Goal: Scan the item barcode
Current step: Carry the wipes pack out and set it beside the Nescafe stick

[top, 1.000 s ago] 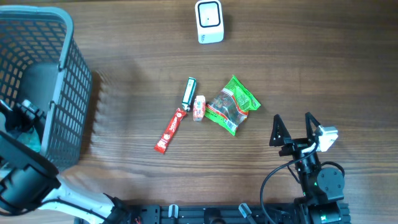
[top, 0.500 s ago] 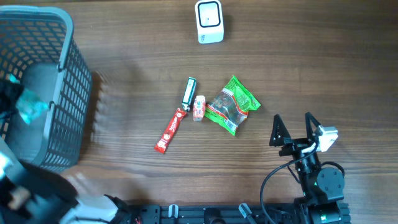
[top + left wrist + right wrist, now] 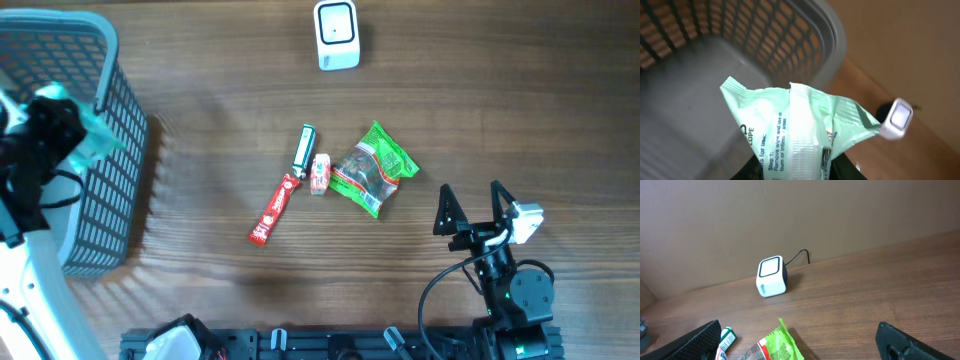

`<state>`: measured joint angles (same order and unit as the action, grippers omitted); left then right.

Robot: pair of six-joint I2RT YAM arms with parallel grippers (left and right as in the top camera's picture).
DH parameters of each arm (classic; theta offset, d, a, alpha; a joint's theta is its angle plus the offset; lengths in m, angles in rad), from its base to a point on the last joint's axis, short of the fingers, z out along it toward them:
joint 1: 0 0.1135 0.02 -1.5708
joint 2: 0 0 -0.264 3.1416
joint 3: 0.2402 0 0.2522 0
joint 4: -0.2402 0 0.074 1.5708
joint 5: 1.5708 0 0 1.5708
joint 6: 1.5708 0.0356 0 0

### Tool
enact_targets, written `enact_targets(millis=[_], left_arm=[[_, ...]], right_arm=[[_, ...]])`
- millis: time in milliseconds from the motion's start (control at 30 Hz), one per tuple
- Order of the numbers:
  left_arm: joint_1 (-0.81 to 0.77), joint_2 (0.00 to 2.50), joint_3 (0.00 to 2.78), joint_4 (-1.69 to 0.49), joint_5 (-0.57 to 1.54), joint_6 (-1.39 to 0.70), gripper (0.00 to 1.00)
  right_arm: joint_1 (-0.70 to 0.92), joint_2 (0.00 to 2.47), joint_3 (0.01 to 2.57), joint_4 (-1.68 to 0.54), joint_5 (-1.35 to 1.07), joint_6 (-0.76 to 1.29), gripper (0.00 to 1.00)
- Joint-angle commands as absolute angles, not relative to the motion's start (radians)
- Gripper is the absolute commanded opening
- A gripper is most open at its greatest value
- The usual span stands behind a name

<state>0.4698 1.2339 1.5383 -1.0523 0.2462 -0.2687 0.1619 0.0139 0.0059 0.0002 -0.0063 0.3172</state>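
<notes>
Mint-green packet [image 3: 800,125]: we see it pinched in the left gripper [image 3: 60,125], over the grey basket [image 3: 115,190] | right gripper [image 3: 468,208]: jaws spread wide, empty, above the wooden table [image 3: 220,60] | white scanner [image 3: 336,34]: far edge, well apart from both.

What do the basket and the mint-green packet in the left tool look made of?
The basket: rigid grey plastic, matte, going by its moulded lattice wall. The packet: probably thin plastic film, slightly glossy; it creases and has a ribbed centre seam.
</notes>
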Motion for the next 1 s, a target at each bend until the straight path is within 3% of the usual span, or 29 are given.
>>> enact_targets(millis=[0,200,333,600,633,667,700,767,800,900,967], left_arm=[[0.334,1.227,1.547,-1.122,0.257,-0.270,0.28],[0.060,1.231,1.491,-1.192,0.232,-0.281,0.25],[-0.093,1.260,1.300,-1.170,0.154,-0.314,0.25],[-0.241,1.378,0.892,-0.795,0.151,-0.388,0.25],[-0.252,1.408,0.869,-0.756,0.151,-0.402,0.29],[-0.257,1.433,0.864,-0.739,0.151,-0.402,0.52],[-0.258,1.449,0.864,-0.728,0.152,-0.401,0.66],[-0.258,1.459,0.866,-0.712,0.163,-0.401,0.92],[-0.257,1.453,0.879,-0.719,0.163,-0.401,0.99],[-0.257,1.422,0.949,-0.756,0.163,-0.400,0.99],[-0.258,1.406,0.965,-0.754,0.164,-0.401,0.88]], right_arm=[[0.159,0.011,0.005,0.006,0.001,0.317,1.00],[0.159,0.011,0.005,0.007,0.001,0.318,1.00],[0.159,0.011,0.005,0.007,0.001,0.318,1.00],[0.159,0.011,0.005,0.007,0.001,0.318,1.00],[0.159,0.011,0.005,0.006,0.001,0.318,1.00],[0.159,0.011,0.005,0.006,0.001,0.318,1.00],[0.159,0.011,0.005,0.006,0.001,0.318,1.00],[0.159,0.011,0.005,0.006,0.001,0.318,1.00],[0.159,0.011,0.005,0.007,0.001,0.318,1.00],[0.159,0.011,0.005,0.006,0.001,0.318,1.00],[0.159,0.011,0.005,0.007,0.001,0.317,1.00]])
